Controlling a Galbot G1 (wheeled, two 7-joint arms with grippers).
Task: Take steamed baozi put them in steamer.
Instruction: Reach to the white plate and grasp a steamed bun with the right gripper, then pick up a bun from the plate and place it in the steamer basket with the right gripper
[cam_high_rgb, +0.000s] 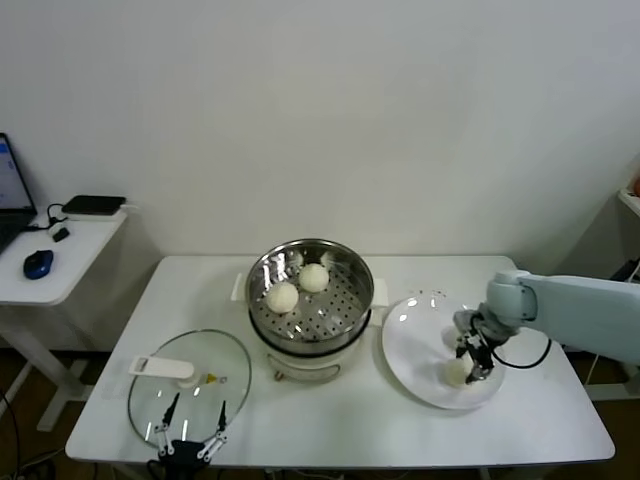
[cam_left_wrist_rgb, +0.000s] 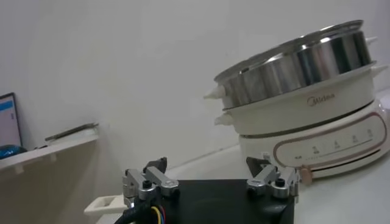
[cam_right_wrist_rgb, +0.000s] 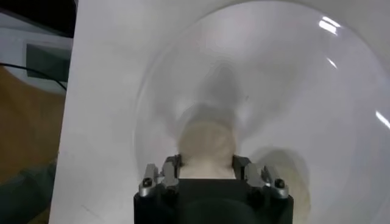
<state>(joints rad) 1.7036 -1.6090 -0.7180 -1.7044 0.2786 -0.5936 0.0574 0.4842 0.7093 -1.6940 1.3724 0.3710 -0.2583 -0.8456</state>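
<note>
The steamer (cam_high_rgb: 310, 300) stands mid-table, its top uncovered; two baozi (cam_high_rgb: 297, 287) fill its far-left part. A glass lid (cam_high_rgb: 190, 388) occupies the near-left corner, a plate (cam_high_rgb: 425, 340) the right side. Bare tabletop (cam_high_rgb: 330, 420) runs along the near edge between them.

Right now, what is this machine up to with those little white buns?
The robot is moving steamed buns from a white plate into the steel steamer in the middle of the table. Two buns already lie in the steamer. The right gripper is down over the plate with its fingers on either side of another bun. The left gripper waits open at the table's near edge, by the glass lid.
</note>
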